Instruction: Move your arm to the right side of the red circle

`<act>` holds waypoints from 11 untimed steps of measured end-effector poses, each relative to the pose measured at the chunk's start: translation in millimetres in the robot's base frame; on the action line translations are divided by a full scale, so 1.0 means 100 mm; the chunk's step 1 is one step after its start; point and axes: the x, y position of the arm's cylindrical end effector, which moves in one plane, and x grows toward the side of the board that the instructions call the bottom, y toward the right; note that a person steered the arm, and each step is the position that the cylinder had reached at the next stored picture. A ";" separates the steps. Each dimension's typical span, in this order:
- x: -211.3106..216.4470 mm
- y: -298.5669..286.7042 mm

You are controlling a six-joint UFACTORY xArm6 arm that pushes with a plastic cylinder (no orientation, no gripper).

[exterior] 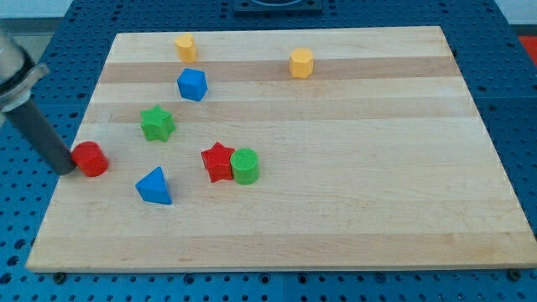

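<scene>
**My tip sits at the left of the red circle**

My tip (67, 168) is at the view's left side of the table (352, 210). It is the bottom end of a dark rod that leans in from the view's top left corner. There is no claw on this arm, so there is nothing to be wide, narrow or holding.

The red circle (91, 158) is close to the table's left edge, about halfway down. My tip is right against its left side. It looks like they touch, but the rod is a bit blurry there, so I cannot be sure. The circle's right side has bare wood next to it.

Below and to the right of the red circle is a blue triangle (154, 186). Above and to the right is a green star (157, 123). Higher up is a blue block (191, 85) with several flat sides.

Near the middle of the table, a red star (217, 161) and a green circle (245, 166) sit side by side, touching. The red star is on the left.

Two yellow blocks are near the top edge. One yellow block (185, 47) is above the blue block. The other yellow block (301, 63) is further to the right, well apart from everything else.
</scene>
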 end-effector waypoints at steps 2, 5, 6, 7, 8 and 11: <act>-0.56 -0.05; -0.33 0.24; -0.13 0.26; 0.03 0.32; 0.20 0.32; 0.61 1.05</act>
